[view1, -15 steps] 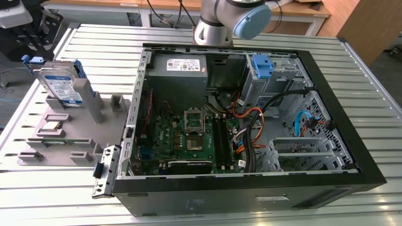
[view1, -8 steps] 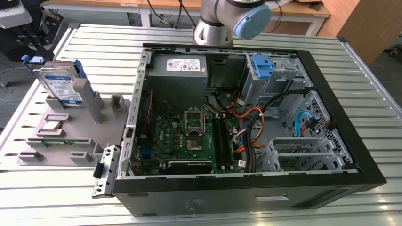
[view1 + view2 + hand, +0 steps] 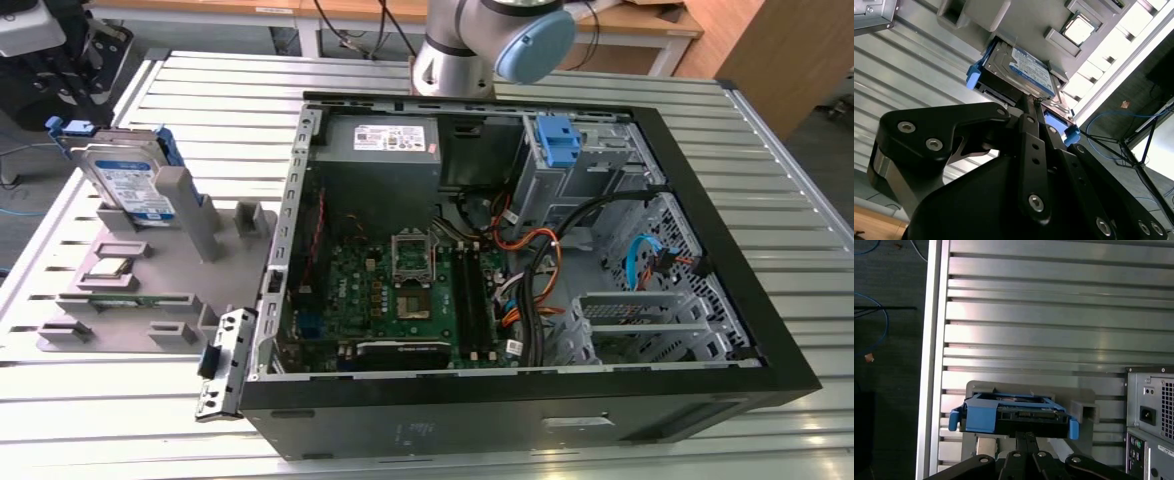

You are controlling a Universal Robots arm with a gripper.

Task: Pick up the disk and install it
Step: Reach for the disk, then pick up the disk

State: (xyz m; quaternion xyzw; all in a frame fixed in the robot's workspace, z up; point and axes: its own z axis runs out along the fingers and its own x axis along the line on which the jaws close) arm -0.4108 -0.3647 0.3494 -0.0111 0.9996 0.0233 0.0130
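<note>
one disk (image 3: 134, 185) on site, standing on edge in a slot of the grey holder tray (image 3: 147, 290), at the exterior view's left. label face blue and white, blue bracket along its edges. it leans a little rather than standing straight.

tray lies on the slatted metal table (image 3: 400, 80), just beside the open computer case (image 3: 787, 370), touching or nearly touching its side wall.

gripper (image 3: 1031, 101) in the second wrist view: the two black fingers (image 3: 1026, 130) run side by side, pressed together, with nothing between them. tips sit right at the disk's dark connector edge; can't tell if they touch it. in the first wrist view the same pair of tips comes up against the middle of the blue-framed edge, and the linkage arms fan out behind them.

disk not lifted; it sits in the holder.

inside the case: green board, orange and blue cables, a grey power supply (image 3: 387, 140) at the far wall, and a bare blue bracket (image 3: 558, 140) near the drive bay. arm base (image 3: 467, 45) stands on the table behind the case.
</note>
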